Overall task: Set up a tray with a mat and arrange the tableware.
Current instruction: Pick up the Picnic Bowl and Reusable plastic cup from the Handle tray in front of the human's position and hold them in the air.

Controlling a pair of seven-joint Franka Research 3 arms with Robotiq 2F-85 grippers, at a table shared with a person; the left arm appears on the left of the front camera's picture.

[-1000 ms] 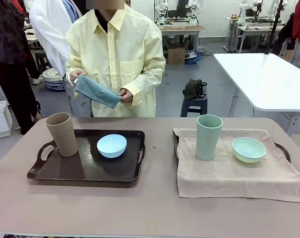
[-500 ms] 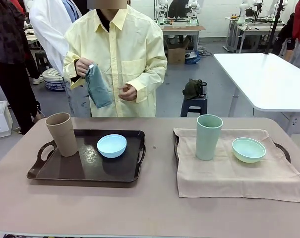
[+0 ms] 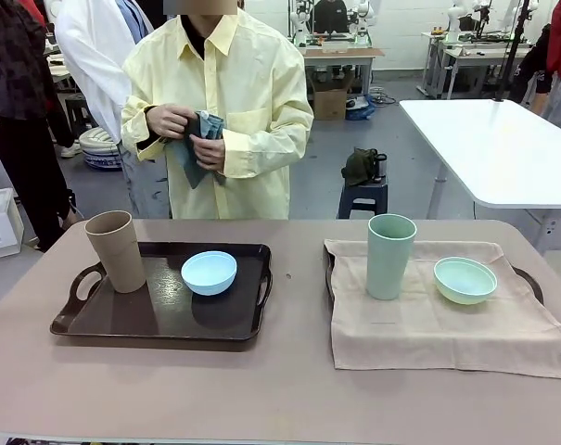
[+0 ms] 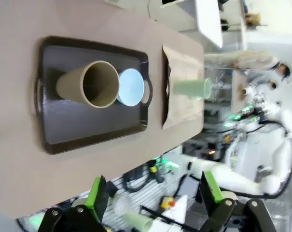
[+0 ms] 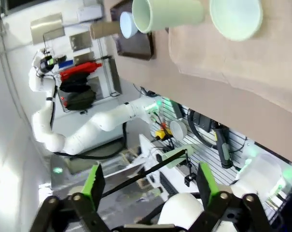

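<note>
Left jaws and right jaws both wide apart, holding nothing. Tan tumbler (image 3: 115,250) and pale blue bowl (image 3: 209,273) upright on dark tray (image 3: 159,320); pale green tumbler (image 3: 390,256) and pale green bowl (image 3: 465,280) on beige mat (image 3: 428,324).

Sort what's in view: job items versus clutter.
Job: tan tumbler, pale blue bowl, dark tray, pale green tumbler, pale green bowl, beige mat, likely the blue-grey cloth the person holds.
Lying about: white side table, stool with a dark bag, cardboard box.
</note>
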